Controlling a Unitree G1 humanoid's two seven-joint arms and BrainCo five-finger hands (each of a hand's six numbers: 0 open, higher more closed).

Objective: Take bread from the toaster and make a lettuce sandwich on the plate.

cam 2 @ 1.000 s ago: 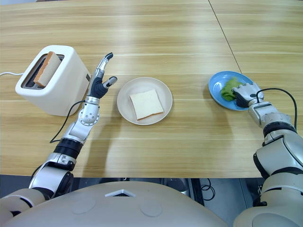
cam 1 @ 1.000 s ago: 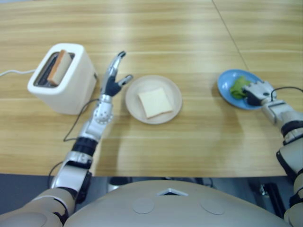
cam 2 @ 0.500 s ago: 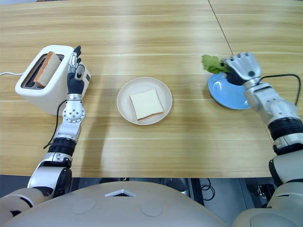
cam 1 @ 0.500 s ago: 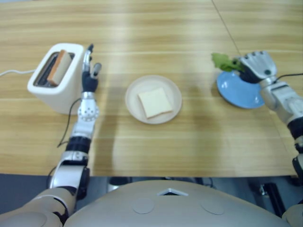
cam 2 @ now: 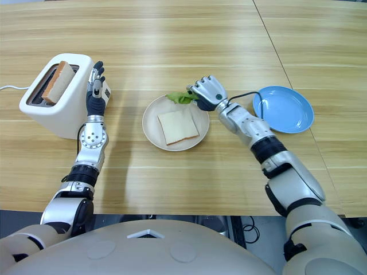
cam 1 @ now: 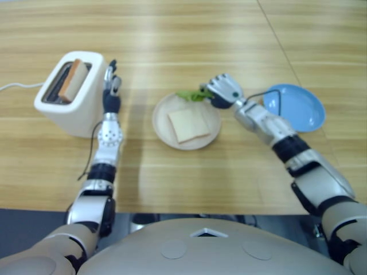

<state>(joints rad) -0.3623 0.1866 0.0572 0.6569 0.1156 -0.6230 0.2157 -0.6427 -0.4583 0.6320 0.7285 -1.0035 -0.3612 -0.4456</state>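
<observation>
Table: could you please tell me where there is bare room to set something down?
Free: the far half of the table behind the toaster; the near strip before the cream plate; the blue plate. Crowded: between toaster and cream plate, where the left hand stands, and that plate's far rim, where the right hand holds lettuce.

White toaster [cam 2: 54,97]: upright on the tabletop [cam 2: 172,34] at the left, slots facing up. One bread slice [cam 2: 59,80], brown-crusted, stands in the slot on the plate's side, top half protruding and leaning slightly.

Round beige plate [cam 2: 152,129]: flat on the tabletop, centre, well apart from the toaster. A second bread slice [cam 2: 178,126], pale and square, lies flat on it, turned slightly off square.

Lettuce leaf [cam 2: 180,98]: green, crumpled, pinched in the curled fingers of the right robot hand [cam 2: 207,91], over the plate's far rim, just beyond the flat slice. Contact with slice or plate cannot be determined.
</observation>
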